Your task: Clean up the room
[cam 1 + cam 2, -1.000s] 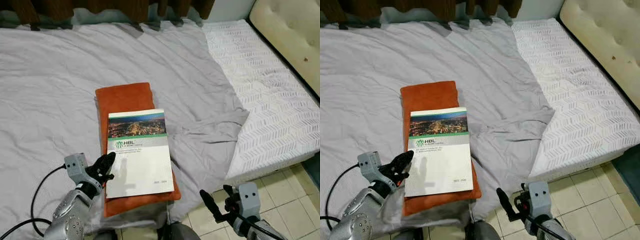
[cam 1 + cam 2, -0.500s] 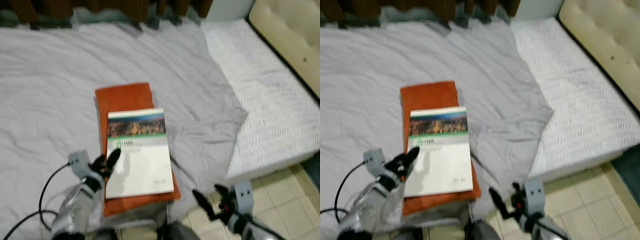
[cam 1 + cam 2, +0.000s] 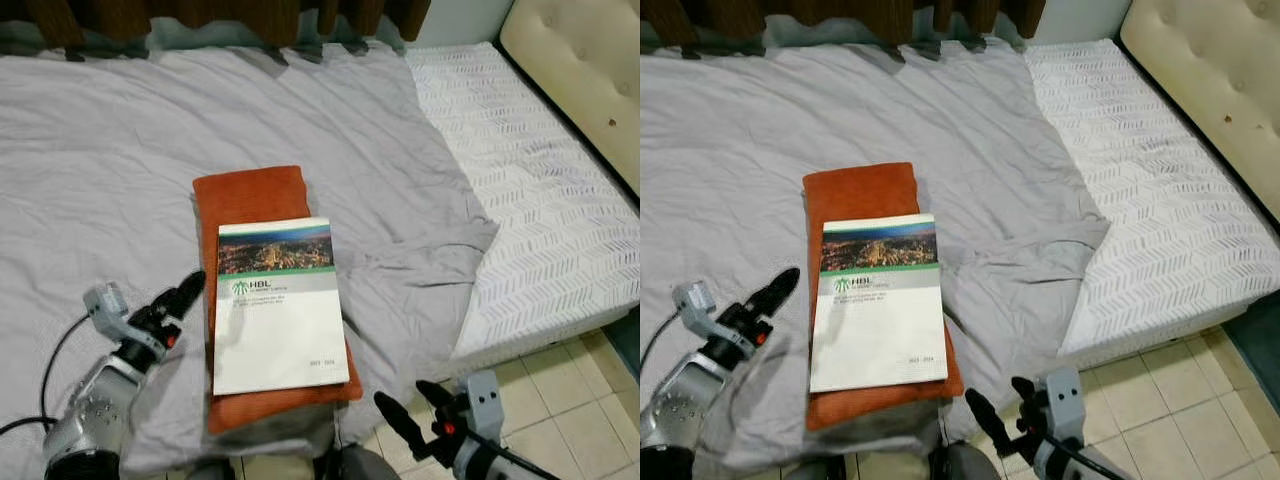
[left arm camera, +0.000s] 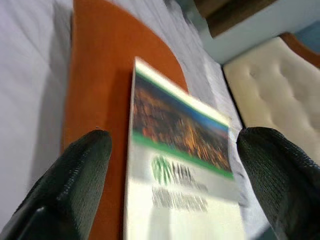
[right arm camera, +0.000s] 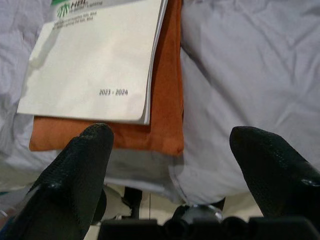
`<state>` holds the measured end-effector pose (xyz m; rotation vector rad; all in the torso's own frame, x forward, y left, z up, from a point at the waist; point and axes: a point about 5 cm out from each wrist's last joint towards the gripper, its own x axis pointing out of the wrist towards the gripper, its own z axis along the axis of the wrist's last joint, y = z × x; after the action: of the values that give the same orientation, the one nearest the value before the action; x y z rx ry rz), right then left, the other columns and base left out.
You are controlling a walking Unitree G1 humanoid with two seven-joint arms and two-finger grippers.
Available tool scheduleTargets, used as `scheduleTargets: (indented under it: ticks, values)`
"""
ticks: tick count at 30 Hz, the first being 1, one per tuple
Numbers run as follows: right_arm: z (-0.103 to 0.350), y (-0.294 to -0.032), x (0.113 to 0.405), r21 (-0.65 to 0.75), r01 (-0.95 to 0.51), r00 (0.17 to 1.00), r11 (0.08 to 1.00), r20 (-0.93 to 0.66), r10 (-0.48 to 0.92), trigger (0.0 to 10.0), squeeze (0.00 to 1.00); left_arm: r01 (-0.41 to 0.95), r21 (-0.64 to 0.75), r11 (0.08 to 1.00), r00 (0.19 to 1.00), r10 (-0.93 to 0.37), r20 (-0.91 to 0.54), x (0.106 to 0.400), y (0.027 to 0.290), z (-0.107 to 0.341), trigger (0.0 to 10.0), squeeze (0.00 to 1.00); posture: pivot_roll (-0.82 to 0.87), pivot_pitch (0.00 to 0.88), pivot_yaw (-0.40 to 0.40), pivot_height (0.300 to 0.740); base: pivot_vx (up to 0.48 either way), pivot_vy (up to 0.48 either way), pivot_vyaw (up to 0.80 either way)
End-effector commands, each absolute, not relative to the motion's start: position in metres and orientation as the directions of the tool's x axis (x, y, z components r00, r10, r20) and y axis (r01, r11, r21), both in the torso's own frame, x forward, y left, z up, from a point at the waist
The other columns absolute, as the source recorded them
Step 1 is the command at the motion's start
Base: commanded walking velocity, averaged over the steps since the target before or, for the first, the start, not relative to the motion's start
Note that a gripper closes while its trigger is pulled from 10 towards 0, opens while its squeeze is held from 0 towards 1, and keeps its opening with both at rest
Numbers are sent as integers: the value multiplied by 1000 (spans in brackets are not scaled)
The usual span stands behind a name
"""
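Booklet (image 3: 278, 305) lies flat on your orange folded cloth (image 3: 250, 195), on the grey bedsheet (image 3: 100, 150). Your left gripper (image 3: 178, 300) sits just beside its edge, fingers spread, holding nothing. Your right gripper (image 3: 412, 408) hovers over the tiled floor (image 3: 560, 400), fingers likewise spread.

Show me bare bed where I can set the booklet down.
Open grey sheet lies left of and beyond the orange pillow, and white mattress right of the folds. It is crowded near the booklet, beside the left tool.
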<state>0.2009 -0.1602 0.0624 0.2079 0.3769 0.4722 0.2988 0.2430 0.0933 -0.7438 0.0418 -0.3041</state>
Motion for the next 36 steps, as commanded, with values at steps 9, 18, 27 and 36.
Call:
scheduleTargets:
  ticks: [9,18,27,36]
  values:
    - [63,-165,197,277,-410,810,869,-327,487,10000,0,236,-710,664,930,-367,-34,288,217,56,10000,0,-138,358,-184,740,0,0,0]
    - [62,-164,197,274,-417,804,867,-335,492,10000,0,206,-706,678,914,-390,-107,290,207,39,10000,0,-151,359,-183,740,0,0,0]
    - [60,-165,193,274,-413,800,868,-347,490,10000,0,175,-746,643,920,-377,-109,290,205,30,10000,0,-156,363,-182,740,0,0,0]
    - [60,-166,193,268,-414,799,870,-350,489,10000,0,167,-712,682,916,-374,-143,284,213,25,10000,0,-164,360,-178,740,0,0,0]
